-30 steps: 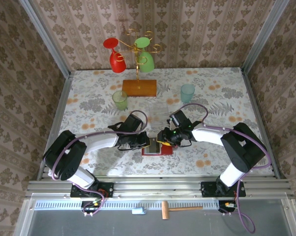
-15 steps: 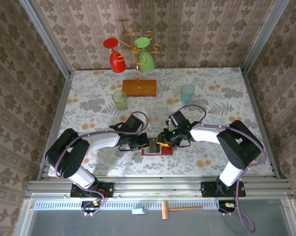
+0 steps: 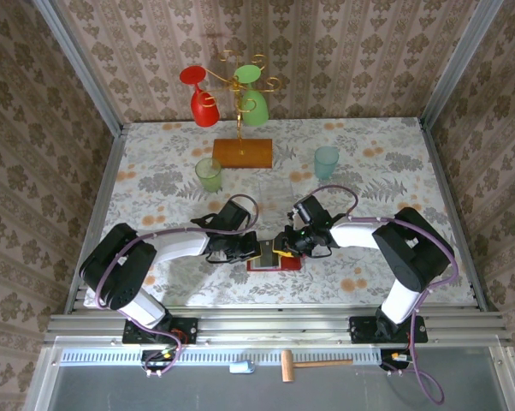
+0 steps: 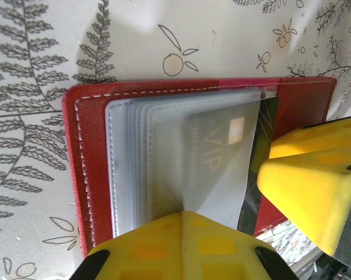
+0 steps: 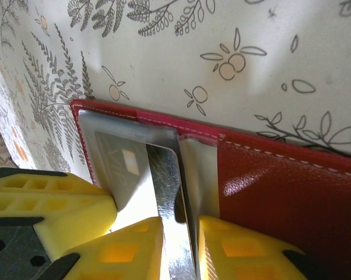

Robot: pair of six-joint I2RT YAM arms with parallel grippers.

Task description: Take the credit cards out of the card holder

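Floral table point(image 3: 386, 171); glass stand point(image 3: 242, 152) at the back, with a green cup point(image 3: 209, 174) and a teal cup point(image 3: 326, 161) just in front of it, well apart from the work. Both arms meet at the near-middle of the table. The card holder point(image 3: 275, 262) lies open and flat there, red, with its grey sleeves point(image 4: 134, 169) facing up. Left gripper point(image 4: 182, 224) is fully closed, tips down on the sleeves at the holder's edge; can't tell if it pinches a sleeve. Right gripper point(image 5: 180, 226) is narrow, closing on the dark card point(image 5: 167, 186), which sticks out past the sleeves toward it. A pale VIP card point(image 4: 216, 157) sits in the top sleeve, partly over the dark card.
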